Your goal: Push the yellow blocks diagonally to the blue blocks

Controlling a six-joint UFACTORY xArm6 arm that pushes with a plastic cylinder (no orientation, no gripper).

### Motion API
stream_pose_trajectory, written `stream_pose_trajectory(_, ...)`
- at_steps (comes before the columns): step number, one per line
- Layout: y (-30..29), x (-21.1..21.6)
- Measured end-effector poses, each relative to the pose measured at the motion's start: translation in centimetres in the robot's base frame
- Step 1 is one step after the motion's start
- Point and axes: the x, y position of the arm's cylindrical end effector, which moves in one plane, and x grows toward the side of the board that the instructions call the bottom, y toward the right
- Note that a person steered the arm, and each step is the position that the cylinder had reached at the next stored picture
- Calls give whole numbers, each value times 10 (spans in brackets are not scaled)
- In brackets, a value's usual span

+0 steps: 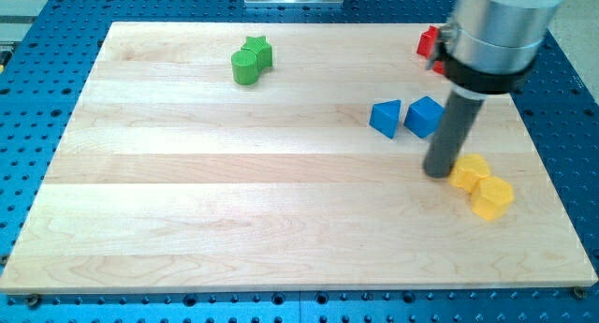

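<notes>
Two yellow blocks lie side by side at the view's right: one [469, 171] upper-left, the other [491, 198] lower-right. A blue triangular block [386, 117] and a blue cube [424, 116] sit next to each other above and to the left of them. My tip [437, 172] rests on the board just left of the upper yellow block, touching or nearly touching it, and below the blue cube. The rod rises to the large grey arm end at the view's top right.
A green round block [246, 68] and a green star-like block [259, 51] sit together at the view's top left centre. Red blocks [428, 44] are partly hidden behind the arm at the top right. The wooden board [234, 192] lies on a blue perforated table.
</notes>
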Motion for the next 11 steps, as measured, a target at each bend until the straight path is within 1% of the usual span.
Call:
stream_pose_trajectory(1,34,-1)
stream_pose_trajectory(2,36,-7)
stream_pose_trajectory(3,43,-28)
stream_pose_trajectory(4,72,-51)
stream_pose_trajectory(5,74,-23)
stream_pose_trajectory(6,55,14)
stream_pose_trajectory(7,43,29)
stream_pose_trajectory(9,43,29)
stream_pose_trajectory(10,40,41)
stream_pose_trajectory(11,40,41)
